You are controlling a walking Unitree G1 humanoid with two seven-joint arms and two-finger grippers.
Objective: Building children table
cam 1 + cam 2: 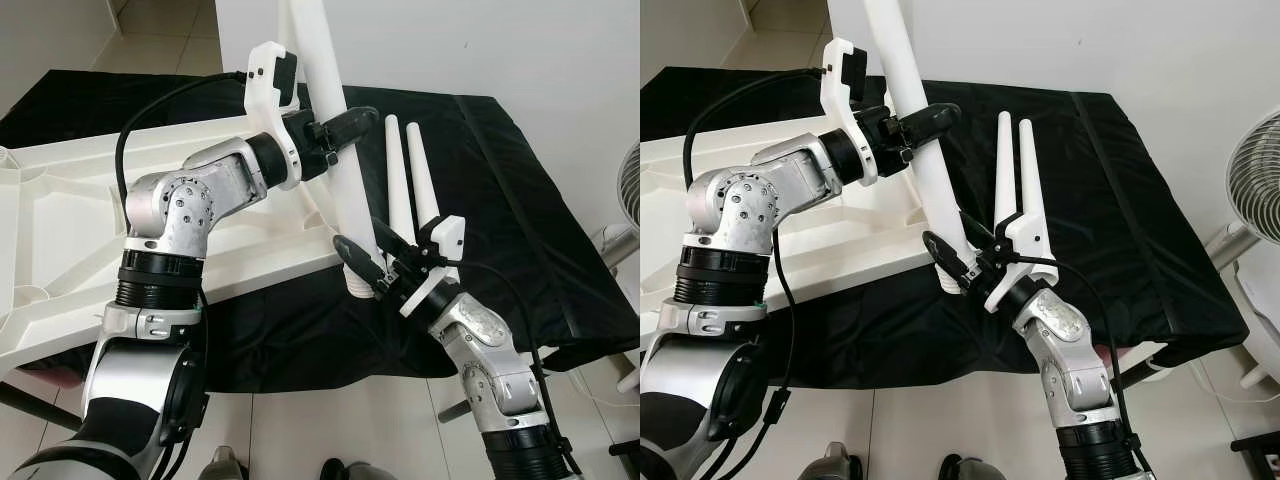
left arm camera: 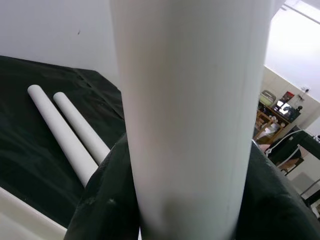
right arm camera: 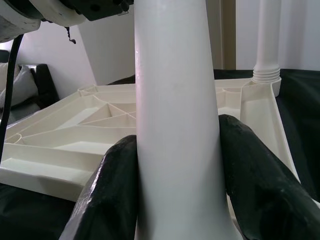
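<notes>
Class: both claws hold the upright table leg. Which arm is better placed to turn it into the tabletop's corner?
Probably the right: the right claw grips the table leg near its base at the tabletop; the left claw steadies it higher.

- Left arm: elbow bent, forearm reaching forward and up; left gripper (image 1: 335,130) has its 2 black fingers (image 2: 105,210) clamped around the white table leg (image 1: 335,150).
- Right arm: raised from below; right gripper (image 1: 365,265) apparently clasps the same leg near its base, fingers (image 3: 112,195) on both sides.
</notes>
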